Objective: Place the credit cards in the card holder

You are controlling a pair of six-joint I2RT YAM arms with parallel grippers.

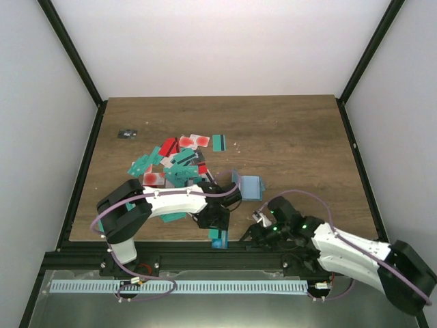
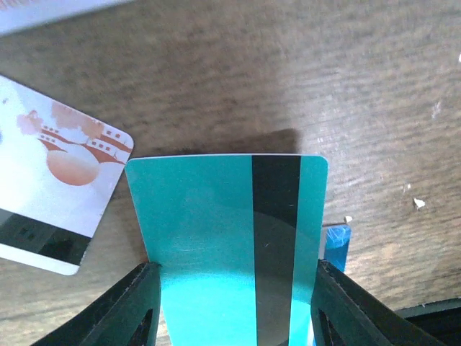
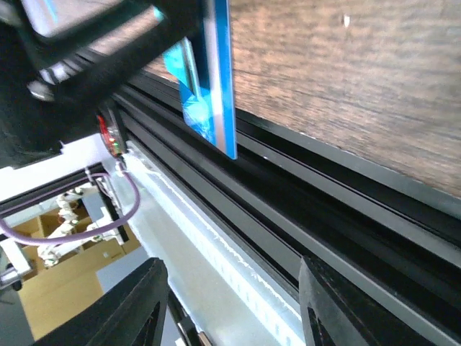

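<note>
Left jaws: closed on the long edges of a teal card (image 2: 227, 245) with a black stripe. One finger (image 2: 137, 310) is on each side, and the card stands out beyond the tips.
Right jaws: fingers (image 3: 137, 310) stand apart with nothing between them, aimed at the black rail (image 3: 324, 209).
Left arm (image 1: 164, 201): folded at the elbow, with the forearm running right. The wrist is turned down, near-left of the holder (image 1: 251, 186).
Right arm (image 1: 341, 246): folded at the elbow, with the forearm running back left, its wrist near the holder's near side.
Holder: light blue, lying on the worktop (image 1: 293, 137), apart from both jaws.
Held card: near-left of the holder, at the worktop's near edge.
Card pile (image 1: 174, 164): teal, red and white-pink cards, overlapping, to the far left of the holder.
White-pink card (image 2: 50, 194): flat on the worktop, just left of the held card.
Blue sliver (image 2: 337, 245): just beside the held card's right edge; I cannot tell what it is.
</note>
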